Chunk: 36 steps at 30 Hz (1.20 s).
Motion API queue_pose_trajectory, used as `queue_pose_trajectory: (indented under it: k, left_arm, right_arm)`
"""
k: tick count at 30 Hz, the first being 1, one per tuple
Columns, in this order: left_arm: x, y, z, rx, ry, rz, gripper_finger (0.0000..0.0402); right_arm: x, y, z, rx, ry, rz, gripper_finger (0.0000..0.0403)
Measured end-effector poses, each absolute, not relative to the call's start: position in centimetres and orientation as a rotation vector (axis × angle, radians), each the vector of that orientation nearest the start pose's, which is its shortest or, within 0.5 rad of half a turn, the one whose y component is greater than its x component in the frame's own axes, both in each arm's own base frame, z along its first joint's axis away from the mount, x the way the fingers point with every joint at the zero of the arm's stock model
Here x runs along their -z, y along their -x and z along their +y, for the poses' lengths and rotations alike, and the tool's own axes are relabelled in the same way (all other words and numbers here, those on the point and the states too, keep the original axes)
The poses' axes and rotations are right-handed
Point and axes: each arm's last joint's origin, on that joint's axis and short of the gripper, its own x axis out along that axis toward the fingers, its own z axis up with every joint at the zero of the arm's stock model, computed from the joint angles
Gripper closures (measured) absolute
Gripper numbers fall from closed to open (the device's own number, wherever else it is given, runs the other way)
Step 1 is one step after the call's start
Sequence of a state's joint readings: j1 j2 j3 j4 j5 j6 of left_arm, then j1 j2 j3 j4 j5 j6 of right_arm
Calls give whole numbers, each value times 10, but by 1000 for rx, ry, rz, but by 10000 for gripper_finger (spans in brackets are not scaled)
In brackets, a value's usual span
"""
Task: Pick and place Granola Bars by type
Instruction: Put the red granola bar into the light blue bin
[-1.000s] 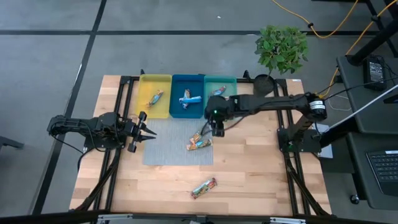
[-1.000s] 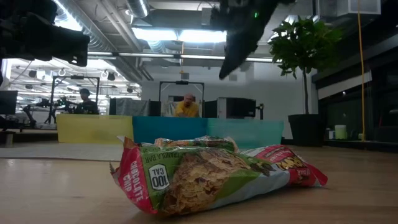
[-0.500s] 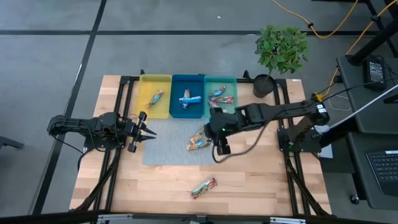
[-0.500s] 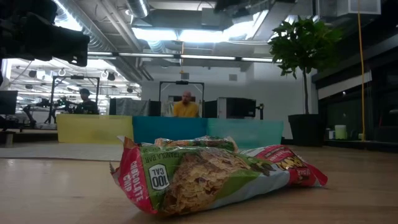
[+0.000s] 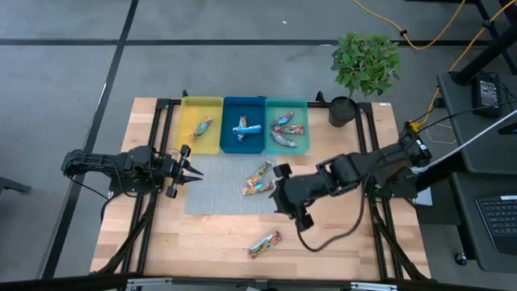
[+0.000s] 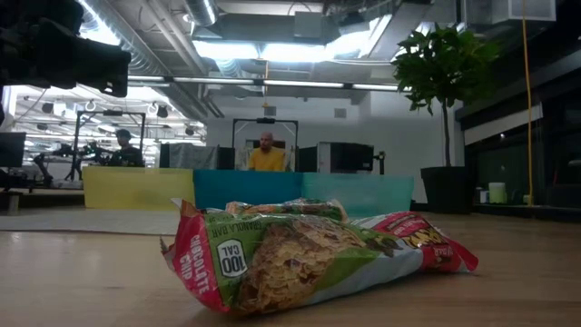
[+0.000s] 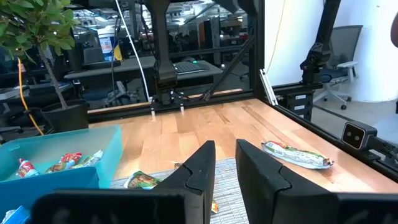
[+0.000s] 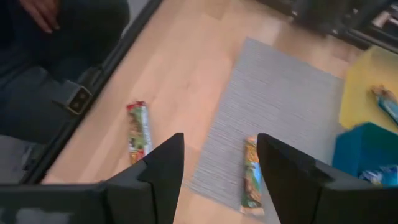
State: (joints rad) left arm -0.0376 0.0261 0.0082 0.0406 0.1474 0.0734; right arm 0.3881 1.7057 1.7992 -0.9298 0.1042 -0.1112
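Granola bars lie in three places. Some sit in the yellow tray [image 5: 200, 127], the blue tray [image 5: 245, 128] and the teal tray [image 5: 287, 128]. Two bars [image 5: 258, 179] lie on the grey mat [image 5: 218, 194]. One red-and-green bar [image 5: 264, 243] lies near the table's near edge and fills the low view [image 6: 309, 259]. My right gripper [image 5: 281, 199] hangs open and empty above the mat's right edge, slanting down toward the table's left; its fingers [image 8: 161, 168] frame the mat. My left gripper [image 5: 194, 172] rests level at the mat's left edge, a narrow gap between its fingers [image 7: 202, 165].
A potted plant [image 5: 365, 65] stands at the far right corner. Black frame rails [image 5: 153, 210] run along the table's left and right sides. Bare wood [image 5: 339, 242] lies near and right of the mat. A person in a yellow top [image 6: 266, 156] sits beyond the trays.
My right gripper has swung from beside the teal tray toward the table's near edge, across the mat's right edge. It has risen out of the low view and turned about its own line. Its fingers have stayed open. No bar has moved.
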Motion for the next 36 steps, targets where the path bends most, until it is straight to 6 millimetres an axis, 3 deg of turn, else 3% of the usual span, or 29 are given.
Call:
queue_pose_trajectory:
  k: [6,14,36]
  left_arm:
    - [-168,-98,-8,184,-74,-30,341]
    - [-168,-98,-8,184,-74,-30,345]
    - [-168,-98,-8,184,-74,-30,344]
  right_arm:
    - [-372,-334,156,-320,349,750,199]
    - [-342,-348,181,-381,432,802,199]
    - [-253,-387,200,-442,614,1004,199]
